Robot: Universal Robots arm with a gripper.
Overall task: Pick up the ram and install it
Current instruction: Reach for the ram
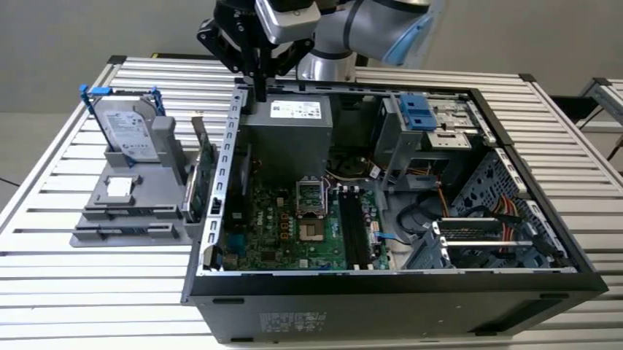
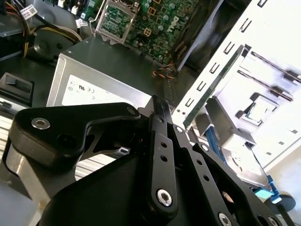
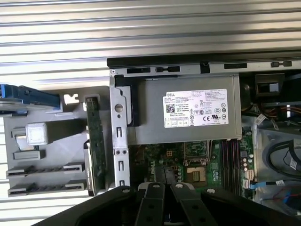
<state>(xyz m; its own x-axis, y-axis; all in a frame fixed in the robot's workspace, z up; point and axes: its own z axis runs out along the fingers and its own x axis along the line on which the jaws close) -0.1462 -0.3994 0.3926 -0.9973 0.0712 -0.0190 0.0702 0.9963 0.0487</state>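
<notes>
A: What is the tool point(image 1: 261, 93) doing?

B: It is clenched, finger pressed against finger, pointing straight down. In the exterior view it hangs over the far corner of the power supply point(image 1: 285, 124), just beside the perforated side wall point(image 1: 233, 153) of the case. Whether the tips touch the metal I cannot tell.

A: And round about it?

B: The grey power supply sits in the open computer case point(image 1: 389, 281), which lies on its side on the slatted tabletop point(image 1: 58, 277). Nearer the camera lies the green motherboard point(image 1: 277, 230). It has the processor socket point(image 1: 309, 195) near its middle and long dark memory slots point(image 1: 354, 233) just beside that, toward the exterior view's right.

A: Where is the ram?

B: I cannot say for sure. Whether a stick sits in those slots is too fine to tell. Outside the side wall, on the exterior view's left, a grey stand point(image 1: 127, 219) carries a slim green board point(image 3: 94, 141) on its edge, close against the case. I cannot tell whether that is the ram or a larger card.

A: Anything else on the stand?

B: A silver hard drive point(image 1: 128, 127) with a blue bracket, upright at the stand's far end, apart from the tool.
</notes>
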